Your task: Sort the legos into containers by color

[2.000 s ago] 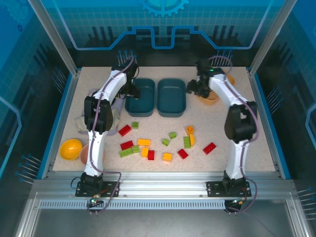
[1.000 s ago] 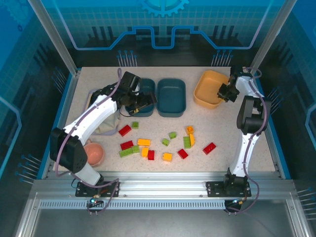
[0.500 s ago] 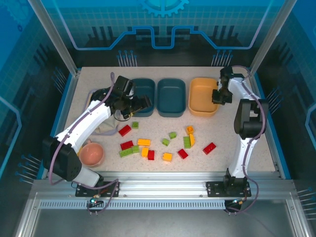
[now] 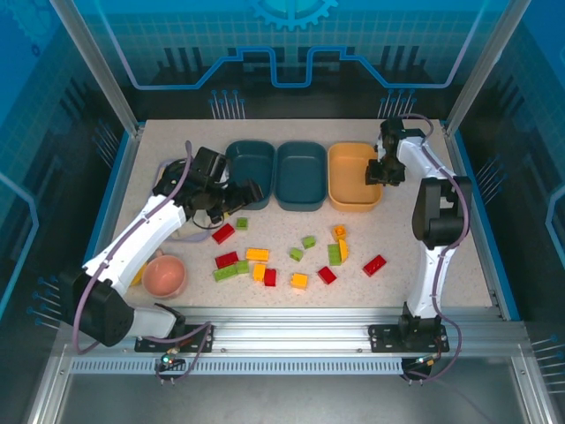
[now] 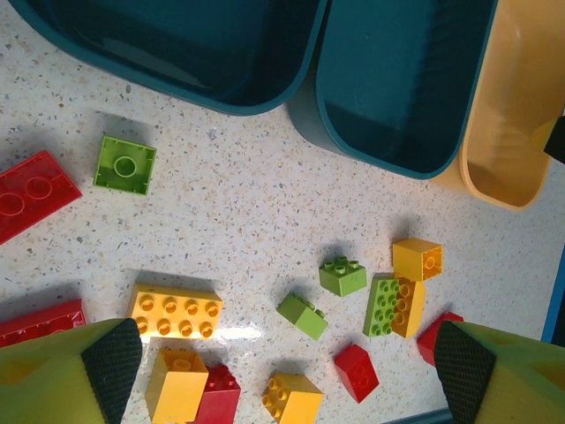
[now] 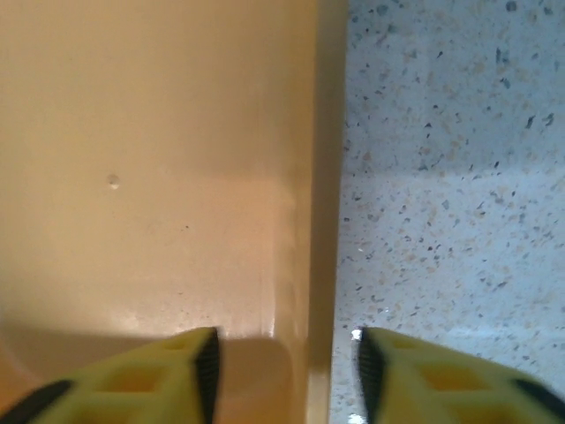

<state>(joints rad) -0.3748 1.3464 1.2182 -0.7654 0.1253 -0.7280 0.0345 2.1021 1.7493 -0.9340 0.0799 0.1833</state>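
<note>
Sorting not yet begun: small red, yellow-orange and green plastic bricks [image 4: 257,254] lie scattered on the speckled table [image 4: 441,256], dark teal plastic trays [image 4: 303,175] and orange plastic tray [image 4: 353,181] empty. My left pincer [image 5: 287,367] hovers wide open, holding nothing; right pincer [image 6: 282,362] straddles the orange rim, jaws parted.

The table [image 5: 247,203] is a smooth, speckled stone-look top with a faint sheen that throws back a patch of light, and the legos [image 5: 175,314] on it are hard, glossy moulded plastic. The teal containers [image 5: 177,44] are shiny plastic with soft reflections on their walls, while the orange container [image 6: 159,177] looks smooth and satin, duller than the teal. The left gripper [image 5: 282,367] has fingers [image 5: 521,371] of matt yellow-green plastic faced with black, finely grained rubbery pads [image 5: 110,362], and the rail [image 4: 282,320] at the near edge is ribbed bare metal.
</note>
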